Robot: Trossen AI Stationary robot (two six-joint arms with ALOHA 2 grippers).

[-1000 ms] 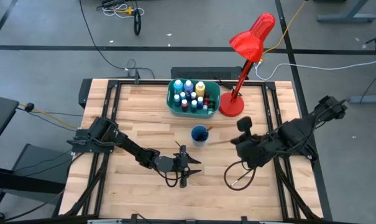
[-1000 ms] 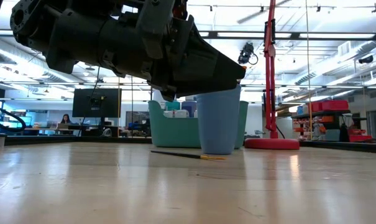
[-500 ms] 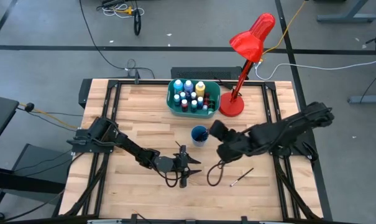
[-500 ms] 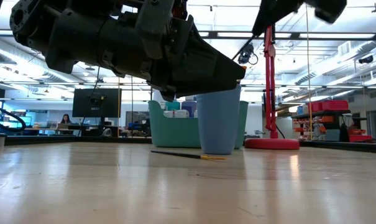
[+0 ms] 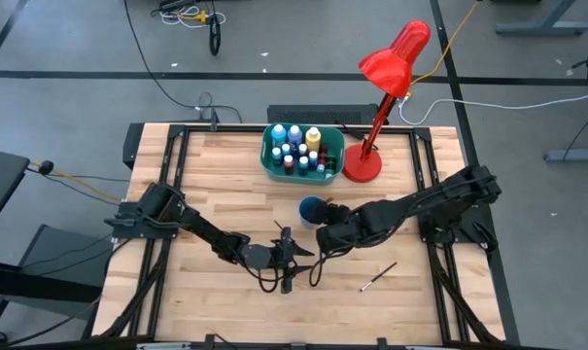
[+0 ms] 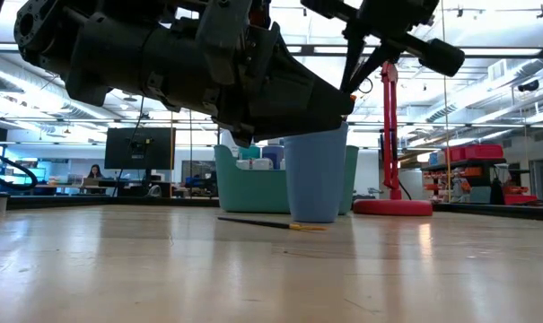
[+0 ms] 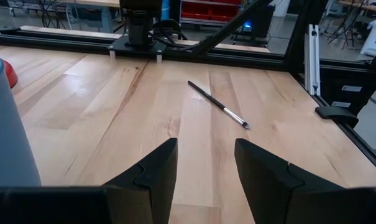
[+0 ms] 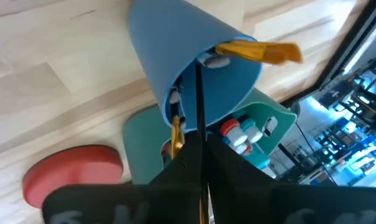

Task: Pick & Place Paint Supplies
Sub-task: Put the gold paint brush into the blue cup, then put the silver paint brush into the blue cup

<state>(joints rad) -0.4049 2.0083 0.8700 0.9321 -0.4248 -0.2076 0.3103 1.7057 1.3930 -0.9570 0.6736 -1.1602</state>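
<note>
A blue cup (image 5: 311,209) stands on the table and holds several paintbrushes; a yellow one (image 8: 257,51) pokes out of its mouth. My right gripper (image 5: 325,231) hangs just right of the cup, shut on a thin dark paintbrush (image 8: 197,99). Another paintbrush (image 5: 378,277) lies flat near the table's front right, also seen in the left wrist view (image 7: 217,104). The teal tub (image 5: 270,156) at the back holds several paint bottles (image 5: 295,148). My left gripper (image 7: 203,174) hovers open at the middle front, with bare wood between its fingers. My right gripper pinches the dark paintbrush's shaft (image 8: 199,140) between its two fingers. The fingers slant down from the table's right side, and the brush runs on ahead of them. Its far end (image 8: 196,65) reaches into the blue cup's mouth, and the brush is clear of the table.
A red desk lamp stands on its round base (image 5: 362,165) right of the tub, its arm leaning over the back right corner. In the low view a paintbrush (image 6: 271,222) lies on the wood before the cup (image 6: 316,175). Bare wood spreads to the left of the cup.
My right gripper has moved toward the table's left and down to the blue cup, rolling its wrist as it went. The dark paintbrush stayed in its shut fingers, and its far end now points into the cup.
</note>
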